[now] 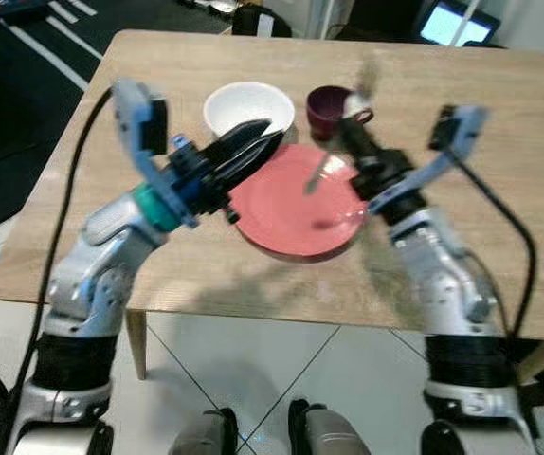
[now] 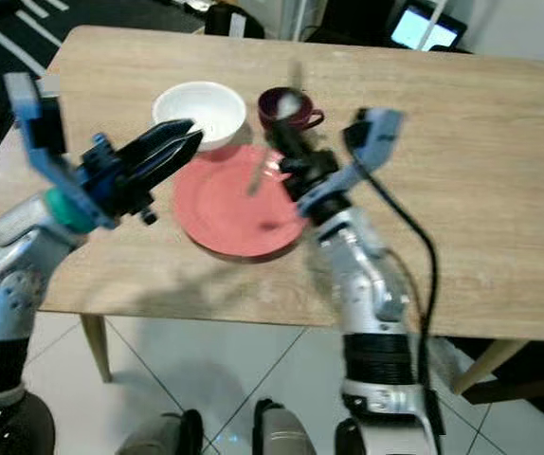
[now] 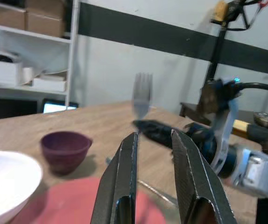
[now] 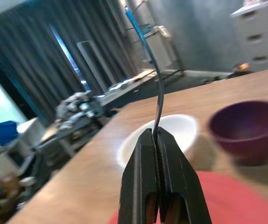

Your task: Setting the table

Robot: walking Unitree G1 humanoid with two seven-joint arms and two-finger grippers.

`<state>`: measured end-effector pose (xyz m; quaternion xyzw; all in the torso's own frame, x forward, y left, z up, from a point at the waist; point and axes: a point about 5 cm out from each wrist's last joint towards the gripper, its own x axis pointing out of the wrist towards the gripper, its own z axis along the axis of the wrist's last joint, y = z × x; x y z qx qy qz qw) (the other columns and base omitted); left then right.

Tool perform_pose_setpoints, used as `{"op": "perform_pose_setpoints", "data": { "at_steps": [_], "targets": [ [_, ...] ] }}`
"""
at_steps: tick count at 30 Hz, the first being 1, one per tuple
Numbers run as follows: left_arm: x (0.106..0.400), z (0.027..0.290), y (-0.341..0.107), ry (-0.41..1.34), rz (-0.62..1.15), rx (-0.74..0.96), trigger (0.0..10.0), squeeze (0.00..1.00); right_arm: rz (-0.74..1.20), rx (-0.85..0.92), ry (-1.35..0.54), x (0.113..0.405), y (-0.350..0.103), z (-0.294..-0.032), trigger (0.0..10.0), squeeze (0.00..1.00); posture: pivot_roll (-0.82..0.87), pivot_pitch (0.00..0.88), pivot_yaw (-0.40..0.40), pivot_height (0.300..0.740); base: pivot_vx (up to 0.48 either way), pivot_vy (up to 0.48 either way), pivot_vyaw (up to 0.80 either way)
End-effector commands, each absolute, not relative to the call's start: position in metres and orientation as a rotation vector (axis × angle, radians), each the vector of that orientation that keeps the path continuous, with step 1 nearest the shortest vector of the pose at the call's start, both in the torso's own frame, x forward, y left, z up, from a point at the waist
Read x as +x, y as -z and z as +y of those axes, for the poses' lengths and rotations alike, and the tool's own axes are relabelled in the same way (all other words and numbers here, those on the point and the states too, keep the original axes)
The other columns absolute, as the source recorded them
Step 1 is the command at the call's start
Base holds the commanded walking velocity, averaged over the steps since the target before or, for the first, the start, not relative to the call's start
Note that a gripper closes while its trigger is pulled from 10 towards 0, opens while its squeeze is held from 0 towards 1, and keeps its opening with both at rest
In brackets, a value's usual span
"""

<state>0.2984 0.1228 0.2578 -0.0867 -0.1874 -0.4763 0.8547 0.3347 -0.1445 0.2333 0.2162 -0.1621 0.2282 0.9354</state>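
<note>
A: Scene status?

B: Wooden table point(image 1: 499, 114) carries a red plate point(image 1: 296, 204) near its front edge. White bowl point(image 1: 244, 106) sits just behind the plate's left side, dark purple cup point(image 1: 334, 109) just behind its right side. Bowl and cup stand near each other, apart.

A: Right arm?

B: Right gripper point(image 4: 158, 140) is clamped on a fork point(image 3: 142, 93). In the right wrist view the two black fingers press together with the thin handle pinched between them, running up and away. The left wrist view shows the fork upright, tines up, above the table beyond the plate. From the head cameras the gripper sits over the plate's back right edge, next to the cup; the fork is motion-blurred there, a pale streak over the cup and a grey one over the plate.

A: Left arm?

B: Left gripper point(image 1: 258, 142) hangs over the plate's left rim, tips reaching toward the bowl's near edge. Left wrist view shows a narrow gap between the fingers point(image 3: 124, 177), nothing between them. So slightly parted, holding nothing.

A: Touching the bowl?

B: Can't tell. Tips overlap the bowl rim in the left eye view, but height above it isn't clear.

A: Anything else?

B: Tiled floor point(image 1: 281, 370) under the table, robot's feet at the bottom edge. A lit screen point(image 1: 457, 24) beyond the far side of the table.
</note>
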Motion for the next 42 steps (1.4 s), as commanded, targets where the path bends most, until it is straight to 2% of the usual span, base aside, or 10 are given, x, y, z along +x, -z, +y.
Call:
{"op": "perform_pose_setpoints", "data": {
  "at_steps": [1,2,3,5,6,12,13,21,33,42],
  "targets": [
    [0.297,0.124,-0.254,0.988,-0.378,-0.177,10.0,0.0,-0.354,0.373,-0.432,0.337,-0.241,-0.158,0.0,0.0,-0.02,0.138,0.037,0.74,0.0,0.0,0.0],
    [0.297,0.124,-0.254,0.988,-0.378,-0.177,10.0,0.0,-0.354,0.373,-0.432,0.337,-0.241,-0.158,0.0,0.0,-0.02,0.138,0.037,0.74,0.0,0.0,0.0],
    [0.299,0.126,-0.251,0.957,-0.368,-0.171,10.0,0.0,-0.368,0.331,-0.403,0.338,-0.248,-0.173,0.9,0.0,-0.02,0.141,0.034,0.74,0.0,0.0,0.0],
    [0.3,0.127,-0.249,0.938,-0.362,-0.168,10.0,0.0,-0.378,0.305,-0.384,0.339,-0.253,-0.182,0.9,0.0,-0.02,0.142,0.032,0.74,0.0,0.0,0.0],
    [0.301,0.128,-0.245,0.916,-0.35,-0.157,10.0,0.0,-0.378,0.255,-0.367,0.338,-0.26,-0.196,10.0,0.0,-0.02,0.142,0.031,0.74,0.0,0.0,0.0],
    [0.304,0.132,-0.24,0.867,-0.305,-0.148,10.0,0.0,-0.279,0.102,-0.322,0.332,-0.259,-0.232,10.0,0.0,-0.03,0.155,0.038,0.74,0.0,0.0,0.0],
    [0.305,0.133,-0.24,0.859,-0.293,-0.15,10.0,0.0,-0.232,0.063,-0.318,0.328,-0.253,-0.242,10.0,0.07,-0.03,0.158,0.045,0.74,0.0,0.0,0.0],
    [0.311,0.121,-0.234,0.881,-0.24,0.02,10.0,0.0,-0.033,-0.096,-0.197,0.331,-0.233,-0.278,10.0,0.0,-0.03,0.164,0.046,0.74,0.0,0.0,0.0],
    [0.335,0.088,-0.236,1.116,-0.172,0.344,10.0,0.0,0.144,-0.168,-0.207,0.351,-0.213,-0.271,10.0,0.0,-0.05,0.173,0.047,0.74,0.0,0.0,0.0],
    [0.348,0.071,-0.244,1.084,-0.199,0.355,10.0,0.0,0.209,-0.153,-0.136,0.363,-0.194,-0.272,10.0,0.0,-0.04,0.18,0.047,0.74,0.0,0.0,0.0]
  ]
}}
